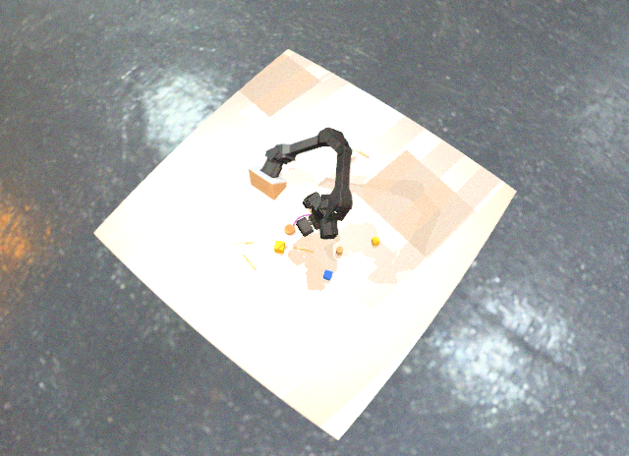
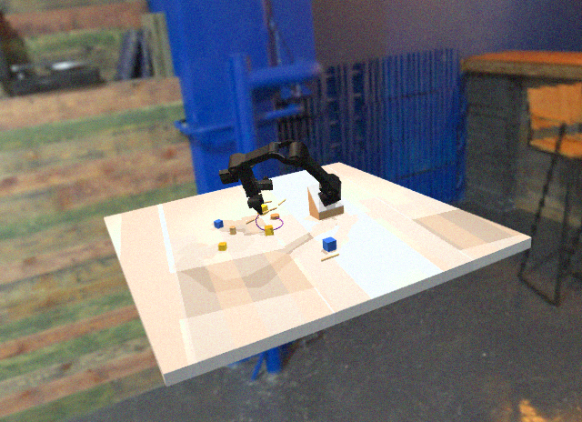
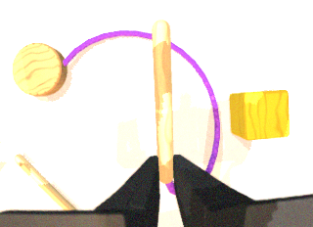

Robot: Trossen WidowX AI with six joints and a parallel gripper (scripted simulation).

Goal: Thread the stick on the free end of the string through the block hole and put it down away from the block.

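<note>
My gripper is shut on the thin wooden stick, near its string end. The stick points away from the fingers and looks raised above the table. The purple string curves from there to the round wooden button. A yellow wood-grained block stands just outside the string's curve. No hole shows in any block, so I cannot tell which one has it. In the top view the arm hides the fingertips.
A larger brown block is at the arm's base. Loose sticks, yellow blocks, blue cubes and a small wooden cylinder lie around.
</note>
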